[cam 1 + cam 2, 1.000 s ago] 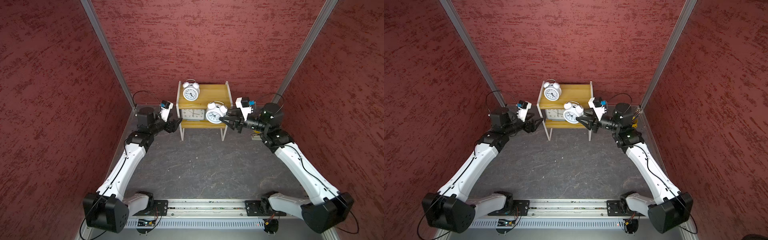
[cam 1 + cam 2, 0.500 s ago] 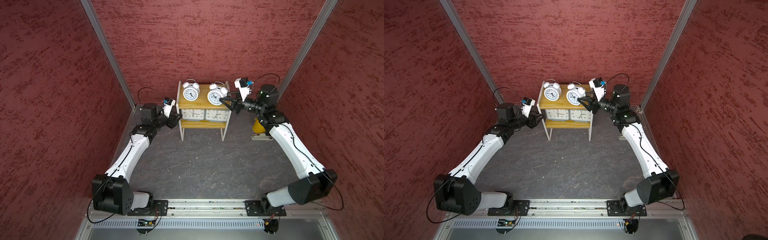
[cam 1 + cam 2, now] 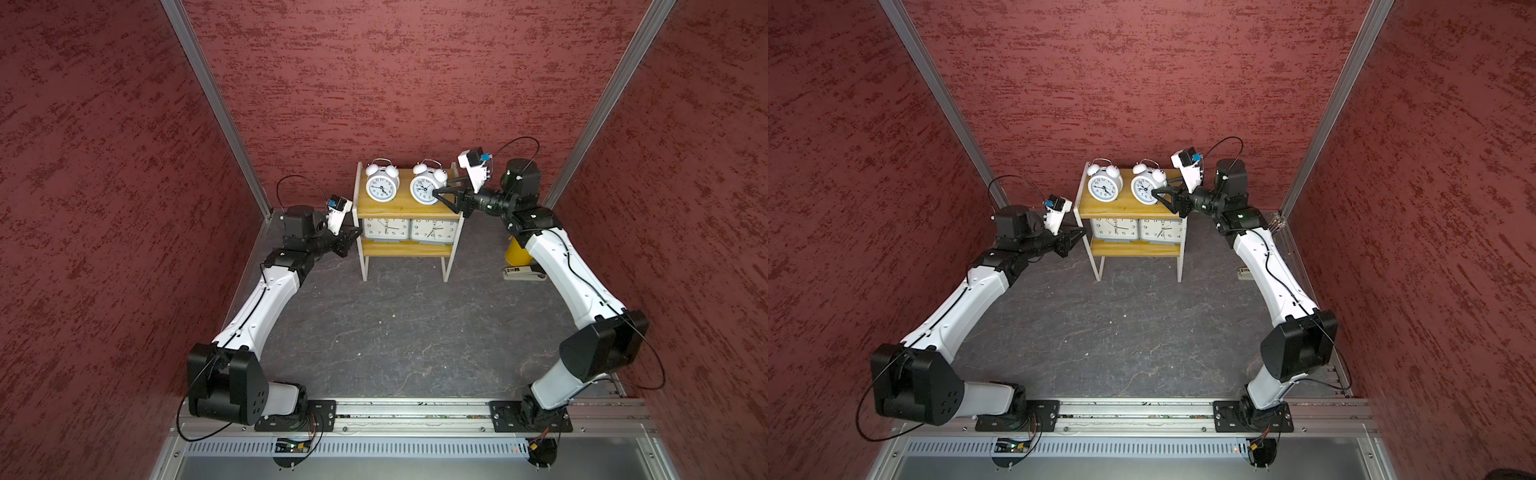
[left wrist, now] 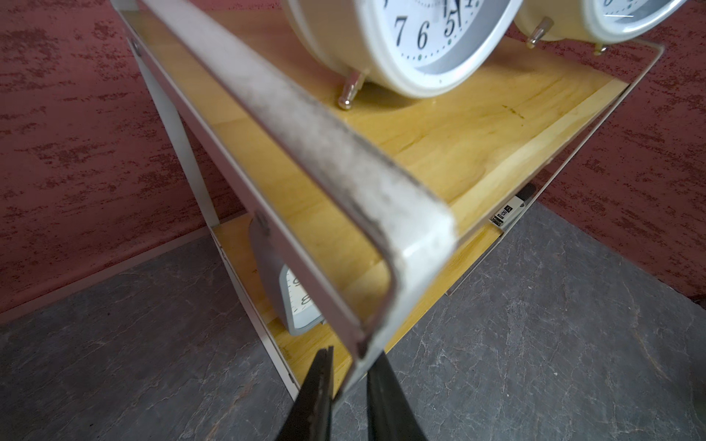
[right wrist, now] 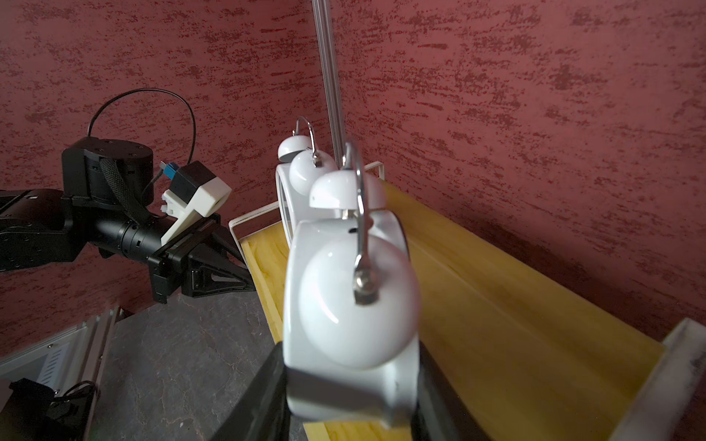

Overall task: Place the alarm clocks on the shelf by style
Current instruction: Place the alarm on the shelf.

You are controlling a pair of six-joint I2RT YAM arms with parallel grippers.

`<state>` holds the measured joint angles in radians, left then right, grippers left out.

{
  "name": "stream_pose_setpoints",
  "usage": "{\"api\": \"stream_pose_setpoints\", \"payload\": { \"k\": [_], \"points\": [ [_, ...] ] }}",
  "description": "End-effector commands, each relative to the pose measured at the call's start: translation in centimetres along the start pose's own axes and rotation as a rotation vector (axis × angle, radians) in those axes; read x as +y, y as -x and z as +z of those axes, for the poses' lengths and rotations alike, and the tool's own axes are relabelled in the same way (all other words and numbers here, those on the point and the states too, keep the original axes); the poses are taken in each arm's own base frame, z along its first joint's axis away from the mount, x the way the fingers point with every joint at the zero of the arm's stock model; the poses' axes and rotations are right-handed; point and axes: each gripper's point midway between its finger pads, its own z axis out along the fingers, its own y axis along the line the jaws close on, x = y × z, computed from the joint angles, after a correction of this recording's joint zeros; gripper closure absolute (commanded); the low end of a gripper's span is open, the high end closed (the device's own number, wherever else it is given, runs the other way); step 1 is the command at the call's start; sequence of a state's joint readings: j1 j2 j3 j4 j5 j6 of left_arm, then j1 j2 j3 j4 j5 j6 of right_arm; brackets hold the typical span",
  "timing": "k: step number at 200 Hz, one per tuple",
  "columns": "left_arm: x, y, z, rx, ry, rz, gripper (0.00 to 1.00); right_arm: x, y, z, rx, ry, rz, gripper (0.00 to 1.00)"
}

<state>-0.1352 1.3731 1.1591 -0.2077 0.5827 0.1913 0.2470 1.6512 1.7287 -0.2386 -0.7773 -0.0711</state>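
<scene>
Your left arm (image 3: 266, 299) and right arm (image 3: 565, 266) look the same: white shells with big black round joints. A thin black cable (image 5: 145, 90) loops over each wrist. A small white camera (image 3: 471, 166) with a blue plug sits above the black, pointed jaws. Each black base plate (image 3: 295, 415) has screws and sits on a silver rail (image 3: 415, 413).

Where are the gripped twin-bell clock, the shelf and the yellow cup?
gripped twin-bell clock (image 3: 423, 189), in a top view, dial
shelf (image 3: 405, 208), in a top view, top board
yellow cup (image 3: 514, 251), in a top view, side
</scene>
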Motion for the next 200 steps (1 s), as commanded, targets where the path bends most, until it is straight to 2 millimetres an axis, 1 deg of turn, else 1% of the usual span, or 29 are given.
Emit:
{"api": "stream_pose_setpoints", "payload": {
  "k": [1, 62, 128, 186, 195, 200],
  "points": [
    [-1.0, 1.1, 0.0, -0.027, -0.059, 0.031, 0.82, 0.1, 2.6, -0.4, -0.051, 0.001, -0.066, 0.73],
    [-1.1, 0.9, 0.1, -0.023, -0.069, 0.031, 0.83, -0.6, 1.5, 0.3, -0.012, -0.005, -0.059, 0.73],
    [-1.3, 1.0, -0.1, -0.025, -0.074, 0.035, 0.83, -1.2, 0.2, 0.4, 0.024, -0.03, -0.059, 0.73],
    [-1.3, 0.8, 0.0, -0.018, -0.075, 0.034, 0.82, -1.8, -0.3, 0.6, 0.036, -0.044, -0.057, 0.67],
    [-1.3, 0.8, -0.1, -0.018, -0.074, 0.035, 0.82, -1.8, -0.4, 0.6, 0.038, -0.044, -0.054, 0.64],
    [-1.2, 0.7, 0.0, -0.017, -0.073, 0.036, 0.82, -1.8, -0.4, 0.6, 0.039, -0.044, -0.054, 0.61]
  ]
}}
